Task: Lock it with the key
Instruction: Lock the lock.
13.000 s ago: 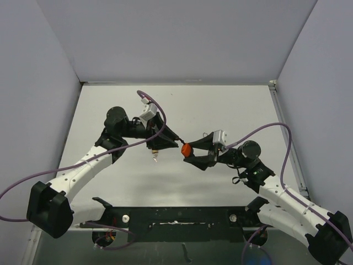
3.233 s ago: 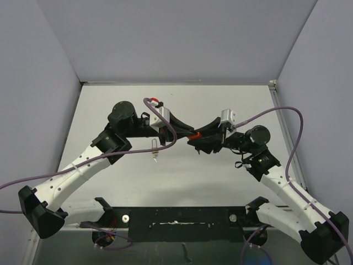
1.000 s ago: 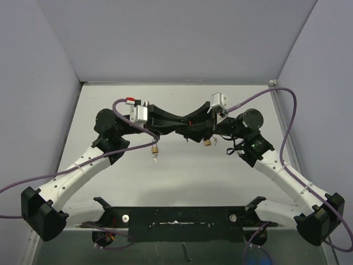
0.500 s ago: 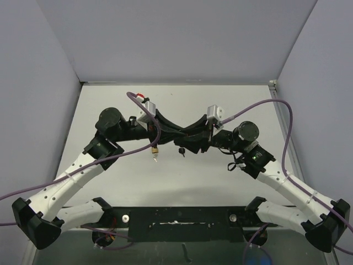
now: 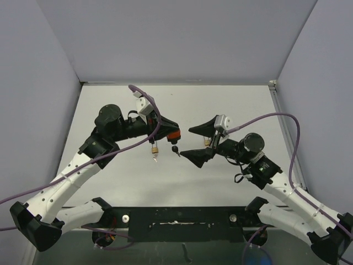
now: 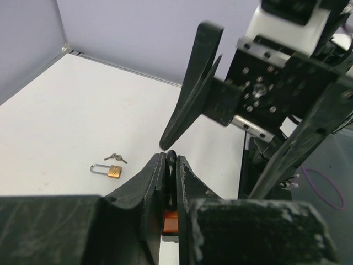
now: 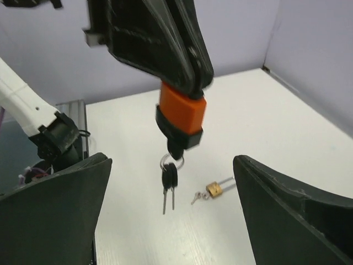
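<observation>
My left gripper [image 5: 170, 132] is clamped on the orange padlock [image 7: 182, 117], held above the table [image 5: 231, 105]. The key bunch [image 7: 169, 179] hangs from its keyhole. My right gripper [image 5: 186, 142] gapes wide just beside it, gripping nothing. The shackle is hidden between my left jaws, so I can't tell if it's locked. Probably left to do: regrasp the key and turn.

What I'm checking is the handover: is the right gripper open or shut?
Open. The right gripper has its fingers wide apart, gripping nothing; the orange padlock is held by the left gripper.
</observation>
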